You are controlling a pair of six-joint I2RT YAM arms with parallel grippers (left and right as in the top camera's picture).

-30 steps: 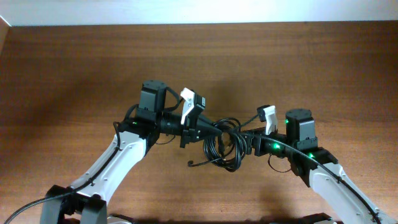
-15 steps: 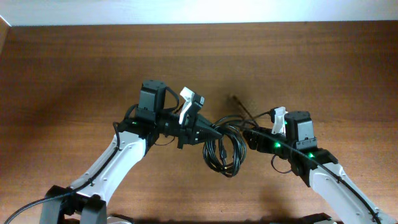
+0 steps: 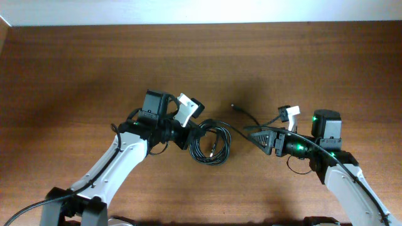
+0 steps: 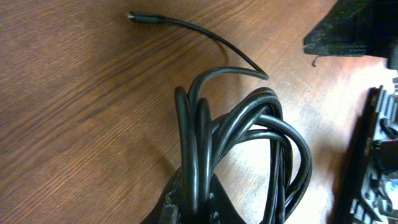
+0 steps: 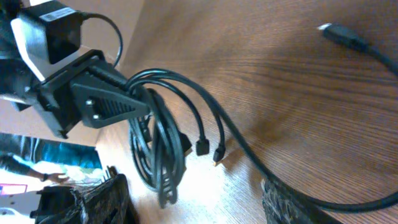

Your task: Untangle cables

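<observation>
Mid-separation at frame centre: the left gripper (image 3: pixel 188 133) is clamped on the coiled cables (image 3: pixel 210 147), while the right gripper (image 3: pixel 254 134) gapes wide, apparently empty, and should next pinch the loose strand (image 3: pixel 244 114).

"What sort of place was I running this in?"

"You were in a robot lab, or a test room much like one. A left arm (image 3: pixel 119 157) and a right arm (image 3: pixel 342 185) stood at a plain wooden table (image 3: pixel 75 63). Each carried a small camera (image 5: pixel 46 34) at the wrist and showed green lights (image 3: pixel 300 149). Black cables (image 3: pixel 210 143) lay between them."

"And beyond the table?"

"You had a pale wall (image 3: pixel 188 11) behind it. The teal blur at the edge of the right wrist view was too unclear to name."
</observation>
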